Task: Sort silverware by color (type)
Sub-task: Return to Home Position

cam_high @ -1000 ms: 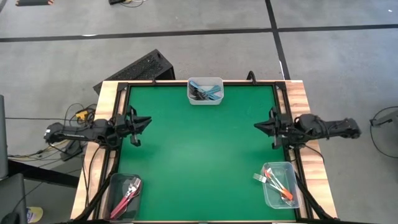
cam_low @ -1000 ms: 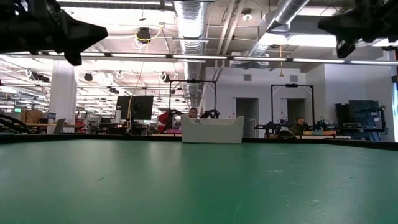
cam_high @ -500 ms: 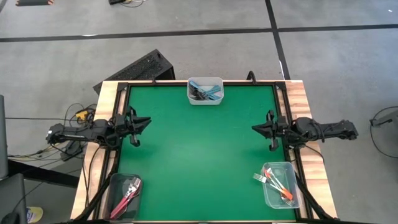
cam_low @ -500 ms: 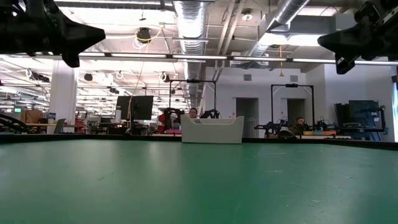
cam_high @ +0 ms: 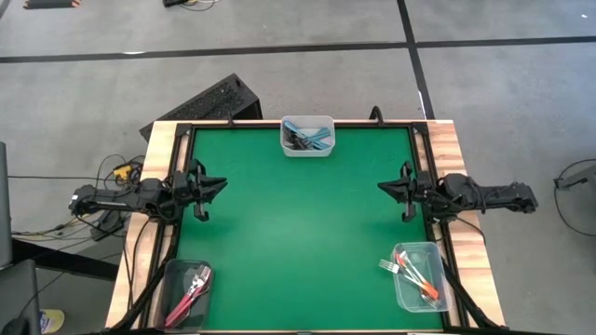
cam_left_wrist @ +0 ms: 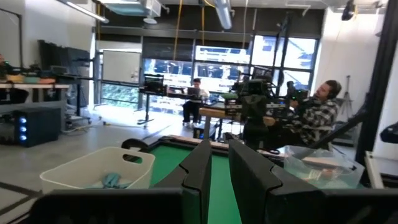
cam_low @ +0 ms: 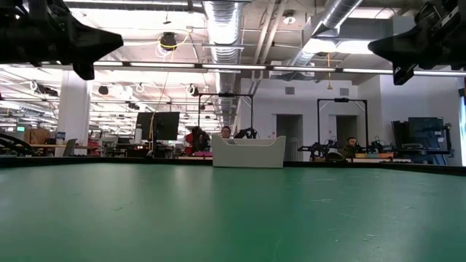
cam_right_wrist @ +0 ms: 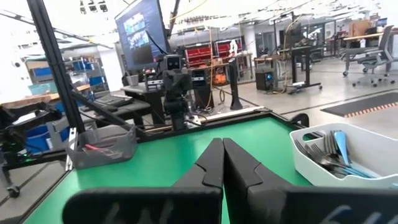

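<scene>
Green-topped and bare through the middle: looking down on the table and finding all the silverware lying in containers at its edges.

Finding the light-blue forks heaped in the white bin at twelve o'clock, hard against the far rail.

Spotting the pink-red forks lying slantwise in the seven-o'clock container, tines aiming toward one o'clock.

Spotting the orange forks resting in the five-o'clock container, a clear plastic tub, tines aiming toward ten o'clock.

Seeing no fork lying loose on the green.

Noting the left gripper hovering at nine o'clock, just inside the table's rail, raised well above the surface and pointing level toward three o'clock, keeping its fingers a thin slit apart and gripping nothing.

Noting the right gripper hanging at three o'clock, likewise raised, facing nine o'clock, pressing its fingers together with nothing between them.

Catching, through the left wrist view, a person in a checked shirt sitting beyond the table's three o'clock side.
</scene>
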### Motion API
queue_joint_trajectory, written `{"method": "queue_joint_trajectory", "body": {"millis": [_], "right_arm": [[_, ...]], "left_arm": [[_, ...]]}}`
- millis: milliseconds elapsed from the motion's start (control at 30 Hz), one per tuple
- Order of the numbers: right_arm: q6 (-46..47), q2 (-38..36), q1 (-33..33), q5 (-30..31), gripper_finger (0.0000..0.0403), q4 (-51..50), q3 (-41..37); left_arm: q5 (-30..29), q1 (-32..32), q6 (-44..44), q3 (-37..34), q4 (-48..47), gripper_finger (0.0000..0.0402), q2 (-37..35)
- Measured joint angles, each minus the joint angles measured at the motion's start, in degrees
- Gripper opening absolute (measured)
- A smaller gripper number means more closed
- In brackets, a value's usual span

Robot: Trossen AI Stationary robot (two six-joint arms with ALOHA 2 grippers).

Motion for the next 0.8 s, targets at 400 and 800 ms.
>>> {"method": "queue_joint_trajectory", "body": {"millis": [400, 800], "right_arm": [[3.21, 0.35, -0.20, -0.65, 0.0018, 2.44, -4.83], [0.44, -0.02, -1.66, -1.62, 0.0018, 2.49, -4.85]], "left_arm": [[0.50, -0.02, 0.10, 0.00, 0.07, 0.0045, 0.00], [0.46, -0.02, -2.23, -0.15, -4.41, 0.0045, 0.00]]}}
